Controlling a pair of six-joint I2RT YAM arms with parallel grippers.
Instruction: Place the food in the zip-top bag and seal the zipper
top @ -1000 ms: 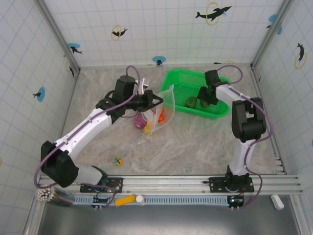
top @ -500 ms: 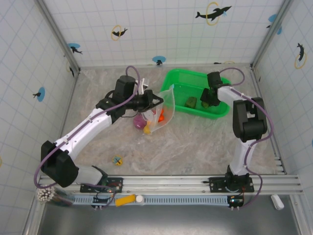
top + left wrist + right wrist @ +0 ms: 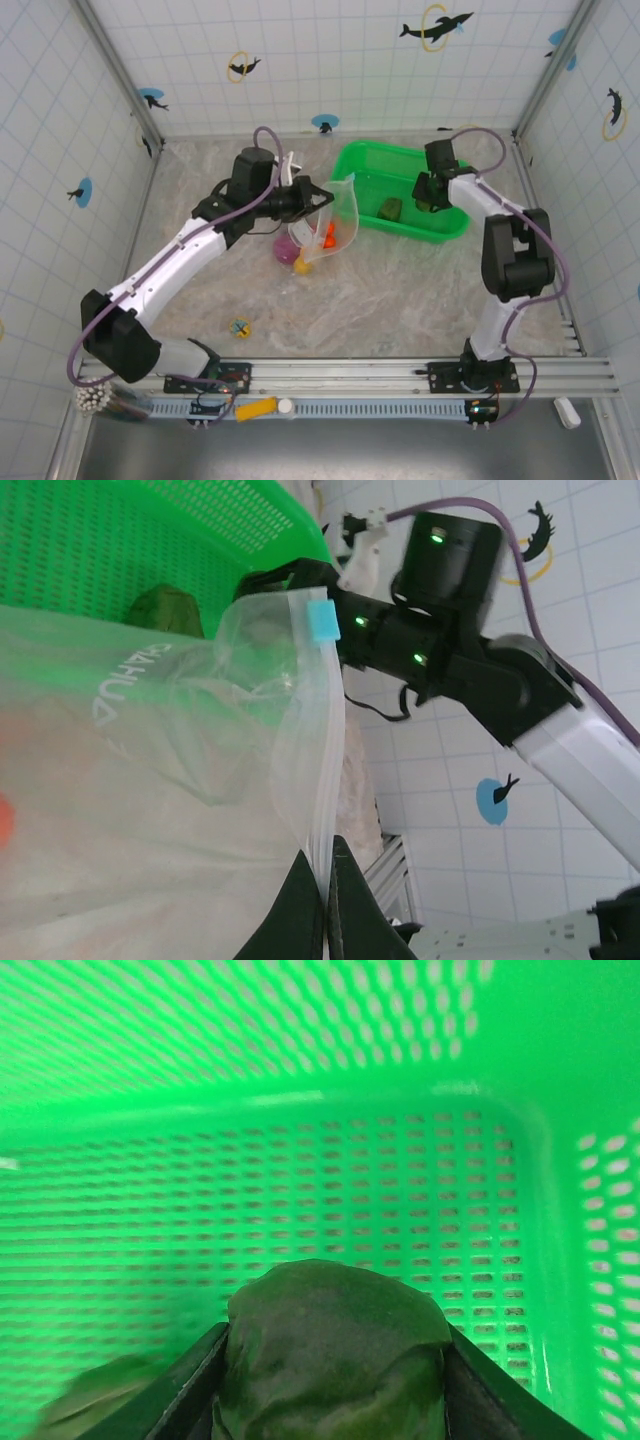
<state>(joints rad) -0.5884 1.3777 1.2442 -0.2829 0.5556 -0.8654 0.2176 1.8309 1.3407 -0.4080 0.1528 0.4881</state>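
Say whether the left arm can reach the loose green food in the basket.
Probably not: the left gripper is shut on the zip-top bag, with the green food beyond it in the basket.

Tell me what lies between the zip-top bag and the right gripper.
Top view: the green basket's wall and an olive-green toy food on its floor separate the zip-top bag from the right gripper.

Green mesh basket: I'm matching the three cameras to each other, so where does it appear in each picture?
Top external: green mesh basket at the back, right of centre, beside the zip-top bag.
Left wrist: the basket upper left, behind the bag.
Right wrist: its mesh wall stands behind the green food in the right gripper.
Shared landmark: the loose dark green piece lying in the basket, also upper left in the left wrist view.
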